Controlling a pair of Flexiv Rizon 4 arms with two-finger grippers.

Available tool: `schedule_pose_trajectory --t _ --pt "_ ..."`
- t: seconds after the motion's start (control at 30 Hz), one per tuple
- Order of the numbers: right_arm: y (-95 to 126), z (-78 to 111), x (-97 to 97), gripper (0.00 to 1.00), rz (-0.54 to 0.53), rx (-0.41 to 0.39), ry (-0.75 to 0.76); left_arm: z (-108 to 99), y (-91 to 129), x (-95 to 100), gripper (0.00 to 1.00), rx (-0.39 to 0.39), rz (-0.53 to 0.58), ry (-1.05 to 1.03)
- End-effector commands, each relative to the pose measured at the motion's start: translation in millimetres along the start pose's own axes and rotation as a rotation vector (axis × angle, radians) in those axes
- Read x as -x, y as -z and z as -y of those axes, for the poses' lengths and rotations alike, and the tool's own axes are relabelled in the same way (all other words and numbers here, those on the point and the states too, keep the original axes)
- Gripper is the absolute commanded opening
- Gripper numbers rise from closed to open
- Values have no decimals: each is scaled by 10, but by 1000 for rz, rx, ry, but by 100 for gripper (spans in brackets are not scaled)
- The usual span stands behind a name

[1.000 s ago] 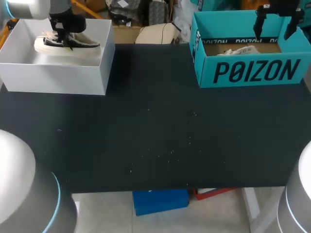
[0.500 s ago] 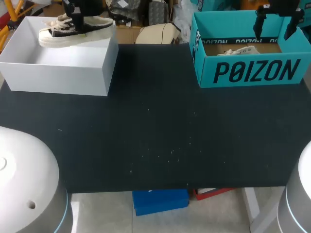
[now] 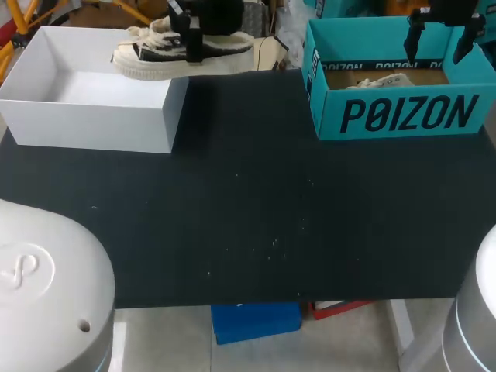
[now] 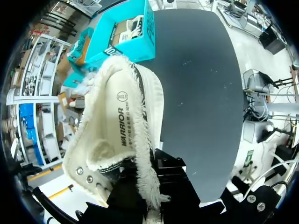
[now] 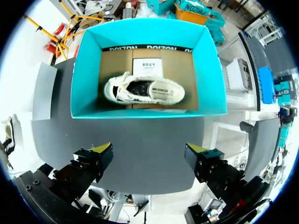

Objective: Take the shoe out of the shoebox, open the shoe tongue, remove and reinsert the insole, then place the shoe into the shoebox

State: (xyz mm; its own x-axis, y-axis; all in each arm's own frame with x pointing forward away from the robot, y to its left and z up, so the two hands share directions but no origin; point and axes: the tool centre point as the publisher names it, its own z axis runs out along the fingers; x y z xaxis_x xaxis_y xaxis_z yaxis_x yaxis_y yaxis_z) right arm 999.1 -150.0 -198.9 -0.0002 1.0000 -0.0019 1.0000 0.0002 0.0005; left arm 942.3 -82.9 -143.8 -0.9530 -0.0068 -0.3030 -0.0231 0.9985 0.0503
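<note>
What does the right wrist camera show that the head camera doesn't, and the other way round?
Only the right wrist view: the whole second shoe lying on the teal box's cardboard floor, with a white paper slip next to it. Clear only in the head view: the white box, and the left end effector holding the other shoe in the air above its far right corner. Both: the teal box, the open right end effector above it, and the dark table.

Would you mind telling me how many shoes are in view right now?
2. One shoe is held in the left gripper over the far corner of the white box; the other shoe lies inside the teal box. No others appear hidden.
</note>
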Motion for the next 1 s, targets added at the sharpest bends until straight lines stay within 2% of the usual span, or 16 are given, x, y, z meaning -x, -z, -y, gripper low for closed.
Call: schedule_pose_trajectory --t 0.03,0.2,0.67,0.87,1.0 --pt "-4 -3 3 100 -1 0 0 239 52 -379 0 75 142 -1" --pt "-4 -3 3 100 -1 0 0 469 -168 -531 0 67 110 -6" --pt "-4 -3 3 100 -1 0 0 948 -902 -1004 0 47 24 -31" --pt "-4 -3 3 100 -1 0 0 1063 -1134 -1295 0 42 -13 -32" --pt "-4 -3 3 100 -1 0 0 1039 -1290 -1454 0 51 -30 -19"
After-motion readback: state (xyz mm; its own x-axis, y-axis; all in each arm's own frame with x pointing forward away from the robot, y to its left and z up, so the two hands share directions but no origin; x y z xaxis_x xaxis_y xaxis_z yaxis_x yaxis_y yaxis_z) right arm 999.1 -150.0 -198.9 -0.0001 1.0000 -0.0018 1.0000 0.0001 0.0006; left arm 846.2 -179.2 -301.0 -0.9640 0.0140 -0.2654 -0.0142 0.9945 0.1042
